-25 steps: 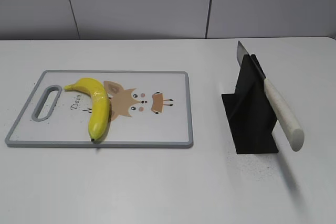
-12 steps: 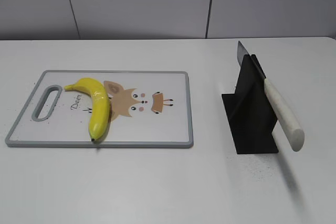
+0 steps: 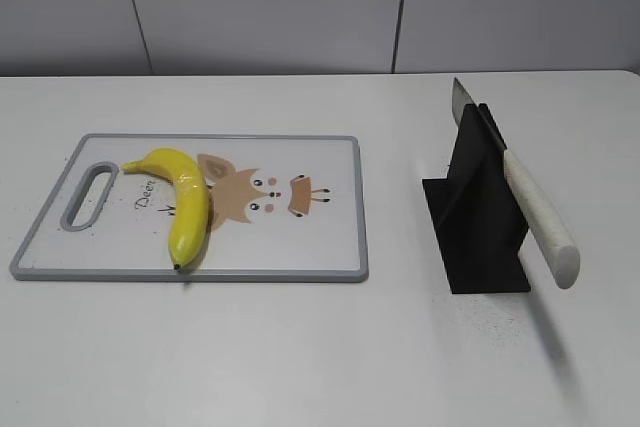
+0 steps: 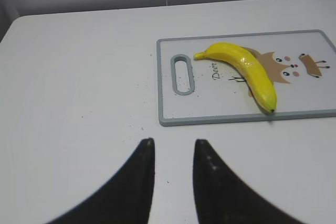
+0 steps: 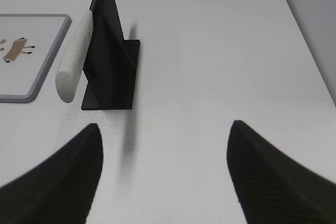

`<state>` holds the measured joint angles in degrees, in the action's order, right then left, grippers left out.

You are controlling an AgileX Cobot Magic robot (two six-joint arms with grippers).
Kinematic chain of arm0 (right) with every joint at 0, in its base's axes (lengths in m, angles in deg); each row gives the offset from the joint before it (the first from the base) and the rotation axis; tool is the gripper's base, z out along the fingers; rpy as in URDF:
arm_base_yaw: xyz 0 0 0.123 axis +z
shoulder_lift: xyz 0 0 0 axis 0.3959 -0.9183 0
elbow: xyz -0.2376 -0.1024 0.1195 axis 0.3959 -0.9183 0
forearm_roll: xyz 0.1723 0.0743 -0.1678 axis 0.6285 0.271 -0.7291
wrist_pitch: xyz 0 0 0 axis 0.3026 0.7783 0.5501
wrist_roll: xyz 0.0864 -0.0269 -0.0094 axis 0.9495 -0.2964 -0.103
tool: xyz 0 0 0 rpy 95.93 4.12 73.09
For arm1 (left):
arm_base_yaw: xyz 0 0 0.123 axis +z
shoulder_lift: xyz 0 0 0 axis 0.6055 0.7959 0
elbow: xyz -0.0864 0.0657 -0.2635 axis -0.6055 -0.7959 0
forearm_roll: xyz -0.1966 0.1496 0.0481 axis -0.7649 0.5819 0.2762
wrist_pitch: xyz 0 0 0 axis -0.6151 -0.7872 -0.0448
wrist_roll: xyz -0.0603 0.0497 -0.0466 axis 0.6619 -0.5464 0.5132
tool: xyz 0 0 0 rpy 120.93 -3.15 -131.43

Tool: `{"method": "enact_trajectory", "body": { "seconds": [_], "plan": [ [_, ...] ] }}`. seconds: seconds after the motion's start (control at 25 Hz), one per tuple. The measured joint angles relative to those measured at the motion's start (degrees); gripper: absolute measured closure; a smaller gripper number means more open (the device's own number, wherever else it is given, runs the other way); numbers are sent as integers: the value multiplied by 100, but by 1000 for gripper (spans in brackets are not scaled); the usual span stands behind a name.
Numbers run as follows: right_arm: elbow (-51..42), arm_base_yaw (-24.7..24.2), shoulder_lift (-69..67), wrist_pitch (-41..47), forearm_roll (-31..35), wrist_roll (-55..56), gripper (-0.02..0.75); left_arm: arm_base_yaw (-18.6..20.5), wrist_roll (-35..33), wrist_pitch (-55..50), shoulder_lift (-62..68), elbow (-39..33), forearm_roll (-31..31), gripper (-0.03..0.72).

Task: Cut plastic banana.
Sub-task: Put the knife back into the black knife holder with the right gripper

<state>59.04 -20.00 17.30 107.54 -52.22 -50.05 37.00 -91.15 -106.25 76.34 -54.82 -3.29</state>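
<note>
The glossy yellow plastic banana (image 3: 183, 201) lies on the left half of a white cutting board (image 3: 300, 257) with a grey rim and a deer drawing; it also shows in the left wrist view (image 4: 244, 72). A knife with a white handle (image 3: 538, 219) rests in a black stand (image 3: 478, 217), blade pointing back; it also shows in the right wrist view (image 5: 73, 66). My left gripper (image 4: 172, 142) is open and empty above bare table, short of the board's handle end. My right gripper (image 5: 164, 127) is wide open and empty, short of the stand. Neither gripper shows in the exterior view.
The white table (image 3: 300, 357) carries only the board and the stand. The board's handle slot (image 4: 181, 73) faces my left gripper. The table's right edge (image 5: 302, 30) runs near the right arm. A grey wall stands behind.
</note>
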Motion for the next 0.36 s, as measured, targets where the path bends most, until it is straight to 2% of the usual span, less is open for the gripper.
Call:
{"method": "enact_trajectory", "body": {
  "seconds": [0.36],
  "plan": [
    [0, 0, 0, 0, 0, 0, 166, 0, 0, 0, 0, 0, 0, 447]
  ]
}}
